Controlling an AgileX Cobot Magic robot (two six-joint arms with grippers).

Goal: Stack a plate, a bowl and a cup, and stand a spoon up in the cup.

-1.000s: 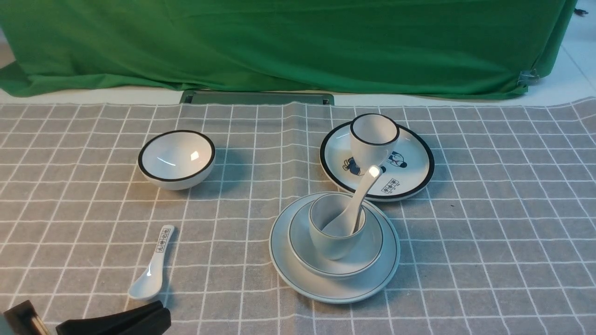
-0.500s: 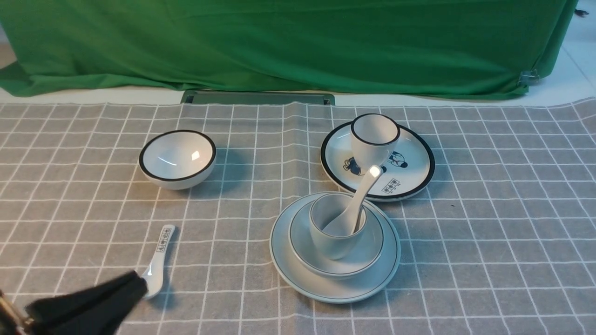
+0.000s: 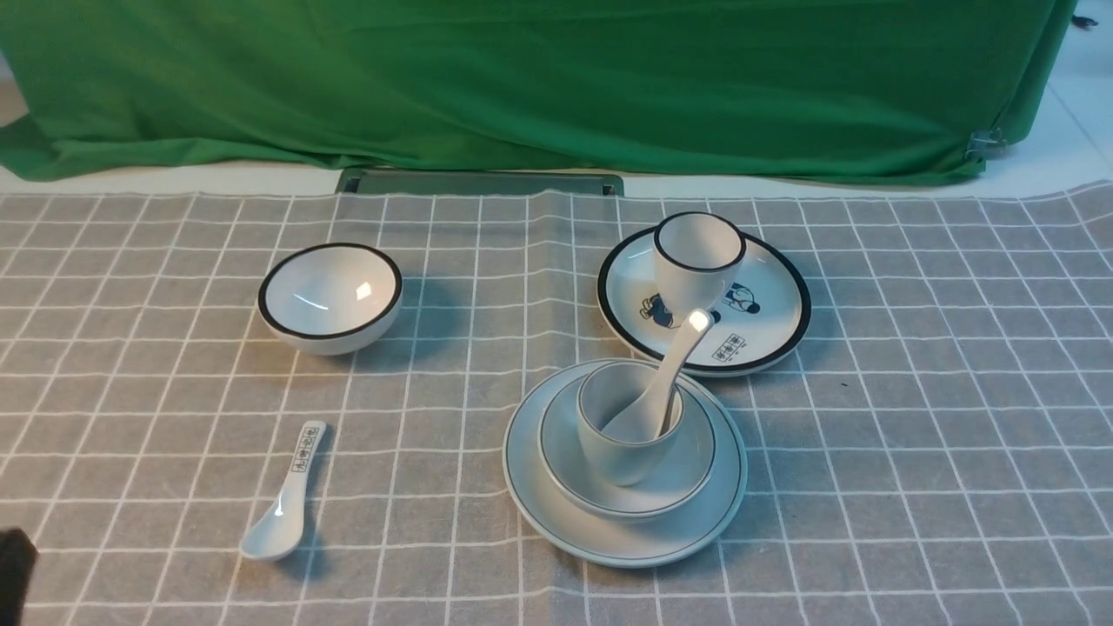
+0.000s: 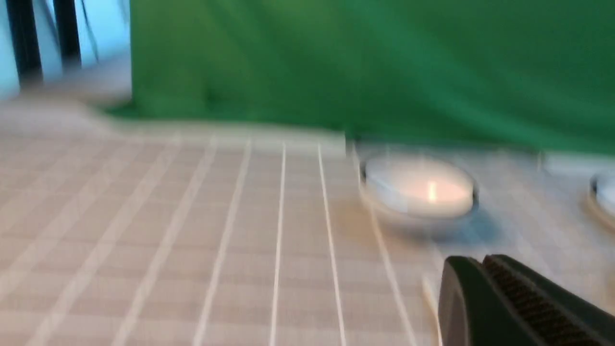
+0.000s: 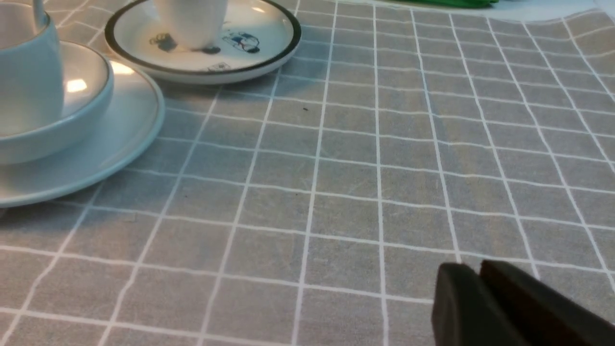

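The plate (image 3: 624, 535) lies on the checked cloth of the desk (image 3: 913, 452), a little right of centre and toward the near edge; the bowl (image 3: 639, 496) sits inside it, the cup (image 3: 622, 448) stands in the bowl, and the spoon (image 3: 674, 369) leans in the cup with its handle tilted up toward the far right. Just beyond this stack lies the black-rimmed cartoon plate (image 3: 765, 335) carrying the black-rimmed cup (image 3: 698, 256). Well to the far left sits the black-rimmed bowl (image 3: 330, 296), and near left lies the printed spoon (image 3: 285, 496). The left end effector (image 4: 480, 278) is clenched with nothing between its fingers, at the near left edge of the desk, well apart from the stack; its wrist view is blurred. The right end effector (image 5: 480, 278) looks pressed together at the tips and holds nothing, well above bare cloth to the near right of the stack, clear of the plate's rim
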